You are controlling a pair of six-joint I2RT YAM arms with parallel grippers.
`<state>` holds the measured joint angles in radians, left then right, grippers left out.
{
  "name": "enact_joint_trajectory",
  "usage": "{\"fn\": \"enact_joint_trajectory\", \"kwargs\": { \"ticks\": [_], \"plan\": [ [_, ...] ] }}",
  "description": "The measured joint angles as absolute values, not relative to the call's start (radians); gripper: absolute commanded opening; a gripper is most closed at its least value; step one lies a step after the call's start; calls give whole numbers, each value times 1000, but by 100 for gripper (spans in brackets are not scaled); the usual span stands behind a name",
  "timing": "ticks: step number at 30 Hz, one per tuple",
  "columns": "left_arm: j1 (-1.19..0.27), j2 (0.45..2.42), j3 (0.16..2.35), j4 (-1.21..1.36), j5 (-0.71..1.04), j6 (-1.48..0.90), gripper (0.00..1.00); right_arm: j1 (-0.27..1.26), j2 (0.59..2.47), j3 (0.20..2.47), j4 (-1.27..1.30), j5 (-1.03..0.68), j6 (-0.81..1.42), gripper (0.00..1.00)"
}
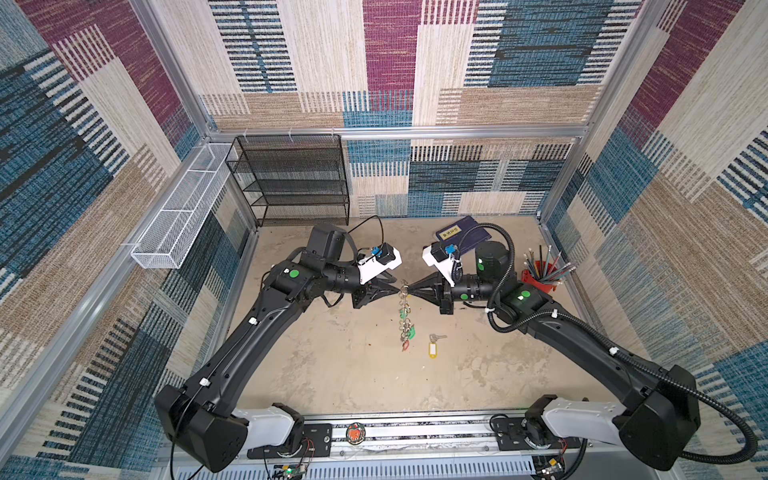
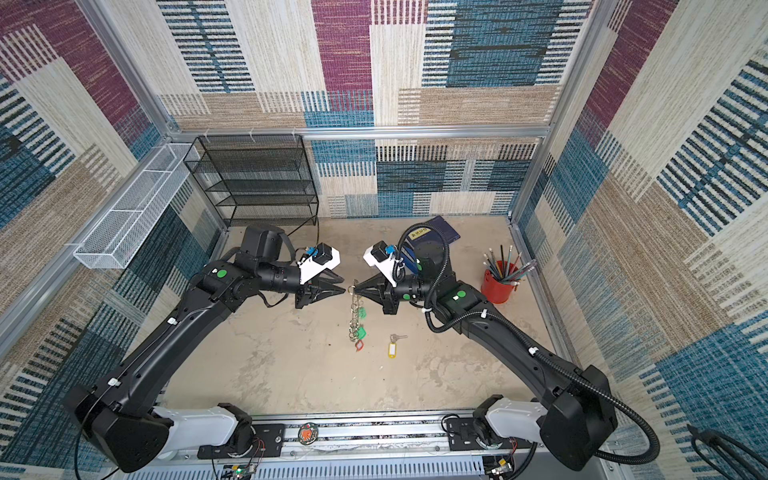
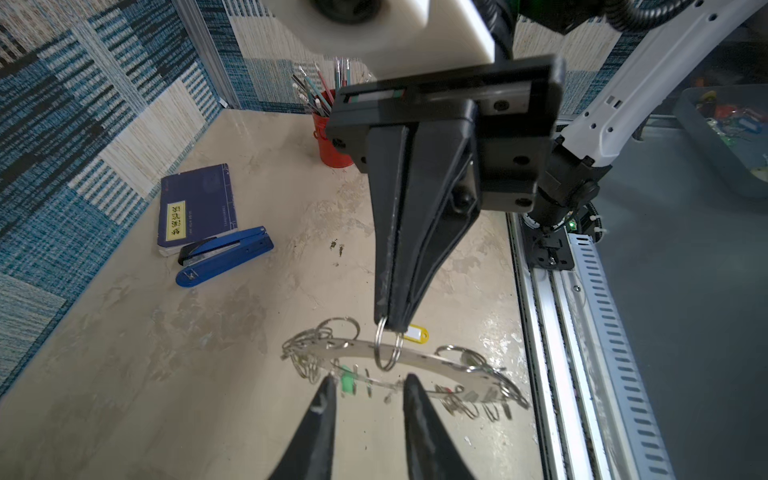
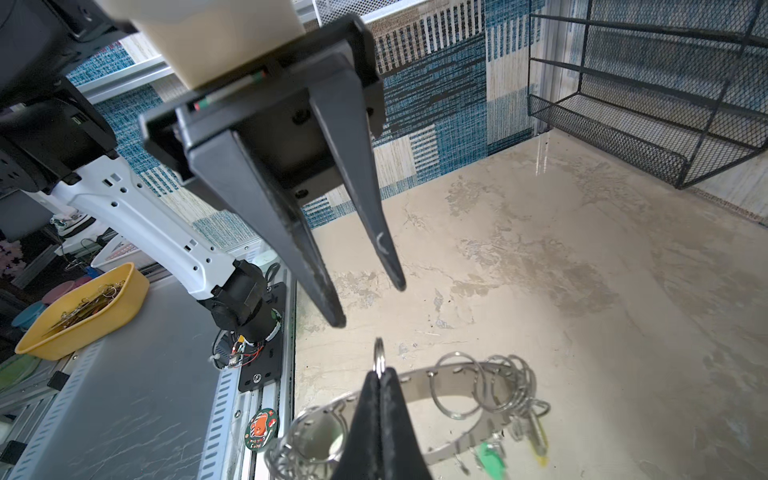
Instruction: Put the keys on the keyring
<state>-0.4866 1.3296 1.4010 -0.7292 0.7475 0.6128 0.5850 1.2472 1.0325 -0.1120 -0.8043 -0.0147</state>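
Now, top views: flat grey metal keyring disc w/ small silver split rings (image 1: pixel 404 316) hangs edge-on in air over mid-bench, b/w the two arms. The right gripper (image 1: pixel 409 286) is closed tight on the ring at its upper end. The left gripper (image 1: pixel 396 289) sits just beside, facing it. A green tag (image 2: pixel 360 332) and red tag (image 2: pixel 359 345) dangle from keyring's low end. One small silver key on an oblong yellow plastic tag (image 2: pixel 392 348) lies loose on the mottled beige bench (image 2: pixel 270 374), near keyring but apart.

Left wrist view: right gripper (image 3: pixel 390 322) pinches one split ring (image 3: pixel 388 349) looped thru keyring (image 3: pixel 419 356). Left gripper (image 3: pixel 368 386) part-open, nothing b/w its fingers, just short of disc rim.

Right wrist view: same pinch. Left gripper (image 4: pixel 369 304) shows a narrow gap, empty, close to held ring, not touching.

Step, my read: keyring lifted and presented; yellow-tag key not yet fetched. Nxt move prob. needs left gripper to close on keyring's upper end and take it over, w/ right gripper then opening to let go; yellow-tag key stays on bench. Fiddly: thin rings, free-hanging load.
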Motion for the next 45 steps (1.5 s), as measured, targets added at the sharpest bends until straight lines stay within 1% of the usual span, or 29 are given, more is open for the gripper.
{"fn": "enact_joint_trajectory", "kwargs": {
  "ticks": [8,15,18,21,22,24,29,34,35,36,37,39,41,45],
  "plan": [
    [-496,1365,1417,-751,786,612,29,585,1247,1025,-95,-805,-7,0],
    [-504,1392,1438,-751,796,612,24,585,1247,1021,-89,-812,-1,0],
    [-508,1397,1438,-752,796,612,19,585,1246,1019,-85,-813,-1,0],
    [-509,1399,1438,-759,796,612,10,585,1243,1014,-78,-813,0,0],
    [-510,1399,1438,-760,796,612,9,585,1243,1013,-76,-813,0,0],
    [-511,1399,1438,-758,795,611,9,587,1243,1012,-74,-820,-1,0],
    [-514,1390,1419,-743,800,597,0,587,1241,1005,-73,-825,-1,0],
    [-515,1353,1365,-693,810,529,0,587,1239,1001,-72,-834,-1,0],
    [-516,1344,1353,-677,810,517,0,587,1238,1001,-72,-836,-1,4],
    [-516,1333,1338,-659,809,504,0,587,1238,1001,-72,-837,-1,18],
    [-517,1320,1319,-635,805,492,0,587,1237,1001,-72,-836,0,29],
    [-519,1294,1285,-595,798,463,0,586,1230,1001,-56,-815,17,33],
    [-520,1268,1250,-556,791,426,0,582,1214,997,-28,-807,12,40],
    [-519,1218,1190,-468,785,339,0,579,1189,982,3,-801,20,46]
  ]
}}
